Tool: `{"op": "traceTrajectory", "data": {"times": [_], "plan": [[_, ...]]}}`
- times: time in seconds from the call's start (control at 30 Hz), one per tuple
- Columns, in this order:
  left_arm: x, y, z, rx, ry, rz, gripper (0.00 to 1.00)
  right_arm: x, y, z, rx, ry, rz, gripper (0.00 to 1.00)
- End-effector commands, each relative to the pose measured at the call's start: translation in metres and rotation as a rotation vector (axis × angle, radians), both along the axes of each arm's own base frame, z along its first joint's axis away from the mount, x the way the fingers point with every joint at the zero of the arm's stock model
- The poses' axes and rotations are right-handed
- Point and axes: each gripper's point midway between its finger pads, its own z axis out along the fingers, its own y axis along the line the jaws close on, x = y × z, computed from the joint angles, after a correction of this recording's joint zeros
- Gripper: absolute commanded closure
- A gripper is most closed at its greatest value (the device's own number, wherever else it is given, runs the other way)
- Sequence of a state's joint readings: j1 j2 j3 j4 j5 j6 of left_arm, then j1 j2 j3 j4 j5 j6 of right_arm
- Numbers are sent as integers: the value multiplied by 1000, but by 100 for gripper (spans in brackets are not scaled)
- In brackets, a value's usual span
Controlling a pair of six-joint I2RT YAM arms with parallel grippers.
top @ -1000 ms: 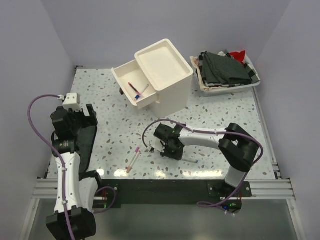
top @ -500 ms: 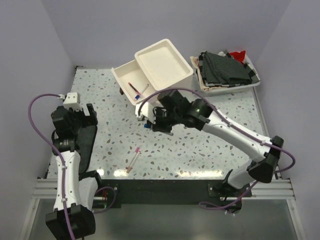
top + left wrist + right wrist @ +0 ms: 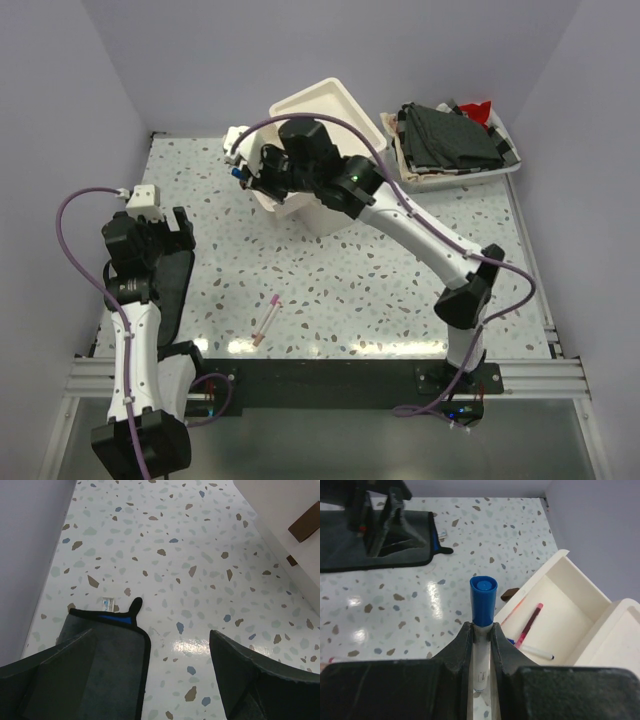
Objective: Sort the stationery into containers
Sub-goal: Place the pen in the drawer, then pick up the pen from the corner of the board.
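One pen (image 3: 483,600), white with a blue cap, is pinched in my right gripper (image 3: 482,630). The jaws are nearly closed on its barrel and the cap points forward. My left gripper (image 3: 150,650) stands fully spread and holds nothing, well above the dark mat (image 3: 110,650).

Position: the held pen hangs at the outer front corner of the open top drawer (image 3: 555,560), where a maroon pen (image 3: 530,625) already lies.

Risk, as I judge it: the cap appears to sit over the table (image 3: 395,615) rather than inside the drawer wall. If I let go here, the pen could strike the rim or fall outside. Any further advance at this height could nudge the drawer or the cabinet (image 3: 335,110).

Change noted: a second ago my right gripper was low on the table near my base, and half a second ago it was beside the cabinet front. The pink pen (image 3: 268,318) and my left arm have not moved.
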State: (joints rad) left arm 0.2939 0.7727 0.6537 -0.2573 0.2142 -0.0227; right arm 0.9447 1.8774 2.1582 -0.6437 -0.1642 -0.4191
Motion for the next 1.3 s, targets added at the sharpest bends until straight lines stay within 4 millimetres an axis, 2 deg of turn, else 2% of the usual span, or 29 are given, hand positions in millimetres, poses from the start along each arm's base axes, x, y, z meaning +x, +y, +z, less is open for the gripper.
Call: {"op": "traceTrajectory", "data": {"times": [0.0, 0.03, 0.07, 0.1, 0.27, 0.3, 0.33, 0.37, 0.4, 0.47, 0.5, 0.6, 0.67, 0.7, 0.73, 0.77, 0.8, 0.83, 0.87, 0.9, 0.93, 0.97, 1.0, 1.03, 1.07, 1.13, 1.17, 1.2, 1.27], "plan": [[2, 1, 12, 19, -43, -2, 1, 45, 6, 29, 94, -79, -117, 100], [2, 1, 12, 21, -39, -2, 1, 53, 5, 31, 111, -80, -135, 100], [1, 2, 12, 26, -39, 2, 1, 61, 8, 22, 107, -66, -148, 100], [1, 2, 13, 26, -38, 2, 1, 71, 2, 27, 121, -69, -172, 100], [2, 2, 10, 22, -32, 1, 1, 105, -7, 12, 135, -39, -251, 100], [3, 1, 10, 20, -35, -2, 1, 107, -8, 8, 133, -27, -262, 94], [3, 1, 9, 15, -35, -1, 1, 110, -9, 6, 135, -25, -276, 79], [4, 0, 7, 10, -33, -8, 1, 113, -11, 3, 130, -23, -295, 50], [5, 0, 8, 10, -38, -9, 1, 114, -12, 3, 135, -18, -315, 41], [6, 0, 9, 7, -38, -10, 1, 112, -14, 11, 156, -14, -320, 27], [7, 1, 10, 8, -43, -8, 1, 103, -14, 24, 182, -12, -288, 25], [8, 0, 9, 7, -40, -11, 1, 83, -14, 34, 200, 26, -223, 23], [9, 1, 8, 3, -40, -8, 1, 43, -11, 38, 186, 74, -45, 28], [9, 1, 8, 3, -40, -8, 1, 29, -10, 10, 102, 78, 47, 30], [9, 1, 8, 3, -41, -6, 1, -3, -16, 10, 75, 84, 164, 32], [9, 2, 7, 5, -40, -3, 1, -19, -17, -4, 28, 72, 215, 33], [9, 2, 8, 8, -42, -3, 1, -29, -24, -49, -82, 62, 280, 33], [10, 2, 9, 13, -42, -3, 1, -54, -36, -55, -130, 51, 366, 33], [10, 5, 10, 19, -42, 6, 1, -71, -39, -71, -187, 26, 429, 35], [10, 5, 11, 23, -45, 8, 1, -83, -48, -105, -274, 0, 504, 36], [10, 6, 11, 29, -47, 8, 1, -93, -54, -119, -311, -14, 550, 38], [10, 7, 11, 32, -46, 13, 0, -104, -57, -125, -332, -50, 590, 38], [11, 7, 12, 34, -51, 13, 0, -113, -64, -154, -388, -54, 641, 39], [11, 8, 12, 34, -53, 17, 0, -117, -63, -162, -397, -71, 665, 40], [11, 8, 14, 35, -56, 17, 0, -127, -64, -182, -431, -56, 702, 40], [12, 7, 17, 38, -63, 10, 0, -132, -56, -198, -439, -61, 736, 42], [13, 5, 20, 36, -71, -1, 0, -140, -52, -208, -449, -51, 766, 43], [12, 4, 21, 34, -70, -4, 0, -143, -48, -225, -482, -38, 792, 44], [11, 0, 28, 29, -81, -23, 0, -152, -37, -238, -503, -44, 837, 48]]}}
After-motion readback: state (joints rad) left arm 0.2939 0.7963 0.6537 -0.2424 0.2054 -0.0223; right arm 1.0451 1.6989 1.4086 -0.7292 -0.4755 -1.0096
